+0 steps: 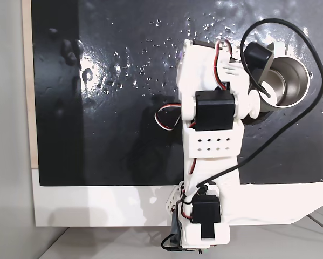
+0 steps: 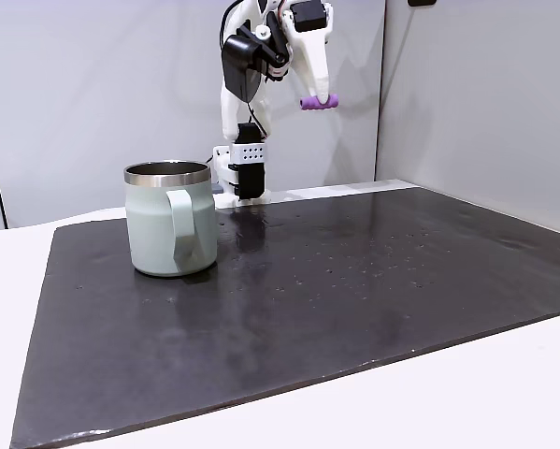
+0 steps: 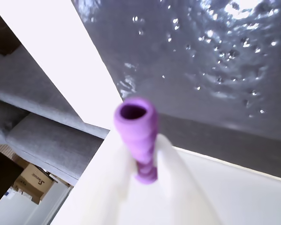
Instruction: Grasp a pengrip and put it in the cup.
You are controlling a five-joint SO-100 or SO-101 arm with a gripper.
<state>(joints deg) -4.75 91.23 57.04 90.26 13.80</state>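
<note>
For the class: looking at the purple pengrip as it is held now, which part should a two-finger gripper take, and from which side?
Take the pengrip at its ribbed middle, fingers closing across its short width from either side. The gripper does so now: the tube lies crosswise, both ends poking out.

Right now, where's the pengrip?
The pengrip is clamped in the gripper, raised high above the black mat, up and right of the cup in a fixed view.

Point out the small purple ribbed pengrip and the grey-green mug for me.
Small purple ribbed pengrip (image 3: 139, 140): wrist view, on its ribbed side.
Grey-green mug with the steel rim (image 2: 153, 229): a fixed view, on its outer wall.
</note>
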